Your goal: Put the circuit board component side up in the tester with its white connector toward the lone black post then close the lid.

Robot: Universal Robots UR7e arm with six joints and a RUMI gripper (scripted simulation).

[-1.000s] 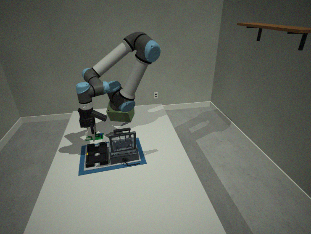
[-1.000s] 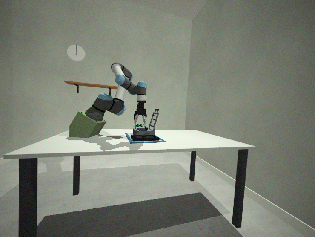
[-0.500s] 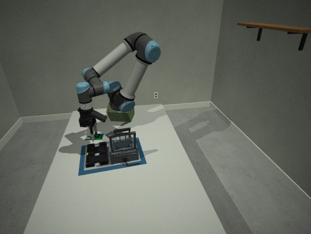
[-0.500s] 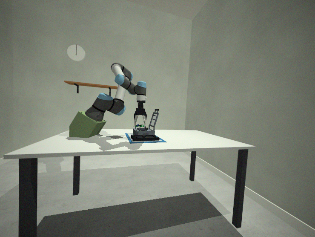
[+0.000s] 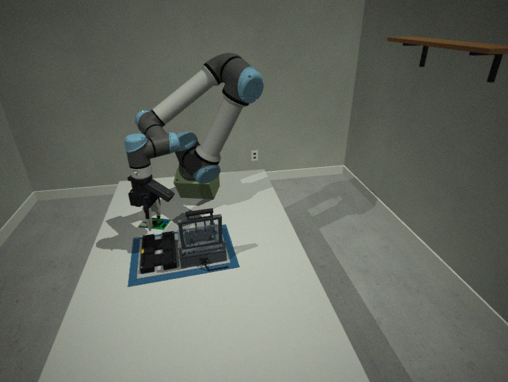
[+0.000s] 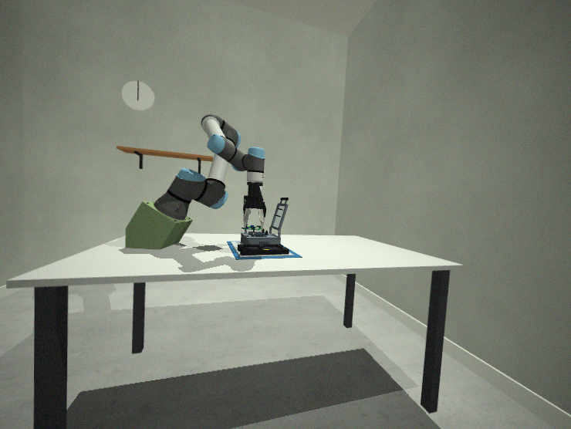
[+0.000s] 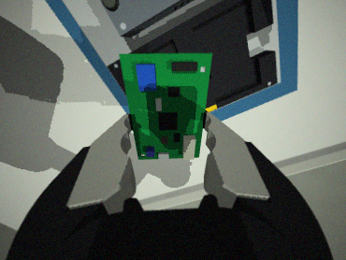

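Observation:
My gripper [image 7: 167, 114] is shut on the green circuit board [image 7: 165, 105], gripping its two long edges, component side toward the wrist camera. A blue part sits near the board's far left corner. In the top view the board [image 5: 155, 223] hangs level above the table, just behind the black tray [image 5: 157, 251]. The tray looks empty. The tester [image 5: 202, 244] stands right of the tray with its lid [image 5: 200, 233] raised upright. In the exterior view the gripper [image 6: 254, 220] holds the board [image 6: 251, 228] above the tray and tester. The tester's pins and the lone post are too small to make out.
Tray and tester sit on a blue-edged mat [image 5: 182, 262]. The arm's green base block [image 5: 195, 185] stands behind them on the white table. A yellow mark [image 7: 211, 108] shows at the mat's edge in the wrist view.

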